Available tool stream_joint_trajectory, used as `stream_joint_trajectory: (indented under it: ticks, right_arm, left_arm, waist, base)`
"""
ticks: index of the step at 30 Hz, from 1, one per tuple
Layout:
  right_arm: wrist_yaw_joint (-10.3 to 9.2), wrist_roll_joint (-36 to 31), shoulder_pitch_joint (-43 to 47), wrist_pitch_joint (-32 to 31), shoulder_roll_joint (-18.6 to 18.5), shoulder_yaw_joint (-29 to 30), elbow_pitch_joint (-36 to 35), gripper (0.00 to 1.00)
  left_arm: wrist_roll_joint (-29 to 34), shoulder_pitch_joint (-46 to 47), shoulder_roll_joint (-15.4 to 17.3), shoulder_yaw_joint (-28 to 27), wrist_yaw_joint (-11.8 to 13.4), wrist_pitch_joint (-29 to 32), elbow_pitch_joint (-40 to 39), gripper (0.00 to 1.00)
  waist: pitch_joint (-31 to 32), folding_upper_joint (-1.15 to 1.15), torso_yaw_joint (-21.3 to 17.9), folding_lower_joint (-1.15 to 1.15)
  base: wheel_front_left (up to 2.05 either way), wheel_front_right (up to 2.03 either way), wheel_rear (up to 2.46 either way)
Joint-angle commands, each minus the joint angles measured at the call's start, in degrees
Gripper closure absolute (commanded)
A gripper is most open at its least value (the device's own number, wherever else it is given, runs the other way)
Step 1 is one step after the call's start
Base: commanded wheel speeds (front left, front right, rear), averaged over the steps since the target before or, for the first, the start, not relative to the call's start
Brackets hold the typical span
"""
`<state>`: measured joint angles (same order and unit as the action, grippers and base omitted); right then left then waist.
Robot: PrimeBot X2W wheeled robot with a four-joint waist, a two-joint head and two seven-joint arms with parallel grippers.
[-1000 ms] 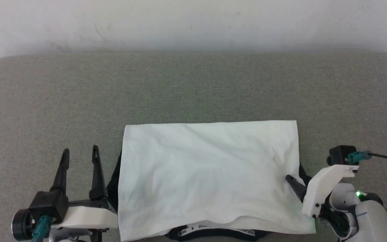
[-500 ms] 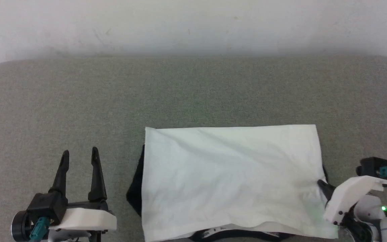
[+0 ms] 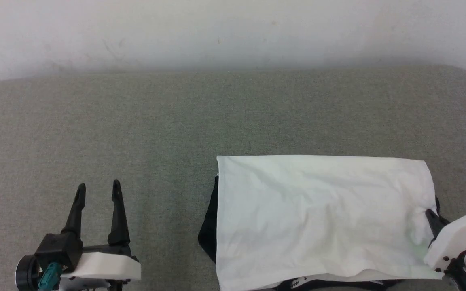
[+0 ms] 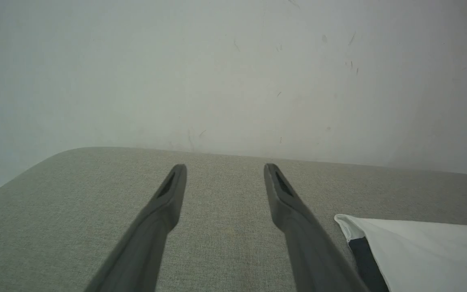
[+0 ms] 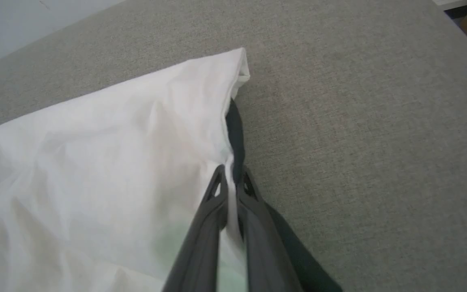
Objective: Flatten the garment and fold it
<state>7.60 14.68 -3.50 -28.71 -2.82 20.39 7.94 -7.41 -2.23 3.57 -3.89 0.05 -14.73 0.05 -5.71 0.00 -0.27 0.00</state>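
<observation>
One garment [image 3: 322, 218]; two pincers: left pincer [image 3: 98, 186], right pincer [image 5: 231, 176]; one table [image 3: 136, 121].

The only lettering I can make out sits on the T-shirt's [image 3: 322, 214] neck tape [image 3: 297, 283], at the bottom edge of the head view, right of centre. Small capitals, upside down from my seat, read roughly "HAPP", with a small star beside them. The rest is cut off.
</observation>
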Motion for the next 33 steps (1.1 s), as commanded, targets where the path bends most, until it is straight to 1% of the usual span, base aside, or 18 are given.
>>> stream_joint_trajectory:
  ticks: [1, 5, 8, 12, 15, 17, 19, 24, 29, 33]
  right_arm:
    - [-0.11, 1.0, 0.9, -0.5, -0.1, -1.2, -2.0, 1.0]
    - [-0.11, 3.1, 3.0, -2.7, -0.1, -5.3, -10.5, 1.0]
    - [-0.11, 3.1, 4.5, -5.2, -0.1, -9.5, -17.9, 1.0]
    - [-0.11, 2.0, 4.9, -8.4, -0.1, -17.3, -26.1, 1.0]
    - [-0.11, 1.1, 3.6, -10.5, -0.1, -23.9, -28.6, 1.0]
    - [-0.11, -0.1, 1.9, -11.7, -0.1, -28.1, -28.1, 1.0]
    - [-0.11, -1.1, -0.3, -12.4, -0.1, -32.0, -25.9, 1.0]
    - [-0.11, -2.2, -5.9, -11.8, -0.1, -40.3, -17.5, 1.0]
    - [-0.11, -1.5, -10.1, -8.9, -0.1, -44.9, -8.1, 1.0]
    - [-0.11, -0.6, -12.8, -6.4, -0.1, -47.3, -1.4, 1.0]
  left_arm:
    - [0.5, -0.2, -0.3, -0.3, -0.4, -0.3, 0.2, 0.0]
    - [0.7, 0.0, -0.4, -0.6, -0.7, -0.3, 0.3, 0.0]
    - [0.9, 0.1, -0.4, -0.6, -1.0, -0.3, 0.4, 0.0]
    - [1.0, 0.3, -0.5, -0.8, -1.1, -0.3, 0.4, 0.0]
    - [1.1, 0.6, -0.5, -0.9, -1.2, -0.3, 0.4, 0.0]
    - [1.1, 0.8, -0.5, -0.8, -1.3, -0.3, 0.5, 0.0]
    - [1.1, 1.2, -0.5, -0.6, -1.3, -0.3, 0.6, 0.0]
    - [1.1, 2.3, -0.6, 0.3, -1.5, -0.3, 1.0, 0.0]
    - [1.0, 3.4, -0.6, 1.1, -1.4, -0.3, 1.2, 0.0]
    - [0.9, 3.8, -0.7, 1.4, -1.3, -0.3, 1.1, 0.0]
  waist:
    - [0.1, 0.0, 0.0, 0.0]
    - [0.0, 0.0, 0.2, 0.0]
    - [-0.1, 0.0, 0.5, 0.0]
    - [-0.4, 0.0, 1.1, 0.0]
    - [-0.7, 0.0, 1.4, 0.0]
    - [-1.0, 0.0, 1.7, 0.0]
    - [-1.4, 0.0, 2.1, 0.0]
    - [-2.4, 0.0, 3.6, 0.0]
    - [-3.7, 0.0, 5.2, 0.0]
    - [-4.5, 0.0, 5.9, 0.0]
  base:
    - [0.0, 0.0, 0.0]
    - [0.0, 0.0, 0.0]
    - [0.0, 0.0, 0.0]
    - [0.0, 0.0, 0.0]
    - [0.0, 0.0, 0.0]
    - [0.0, 0.0, 0.0]
    - [0.0, 0.0, 0.0]
    - [0.0, 0.0, 0.0]
    - [0.0, 0.0, 0.0]
    - [0.0, 0.0, 0.0]
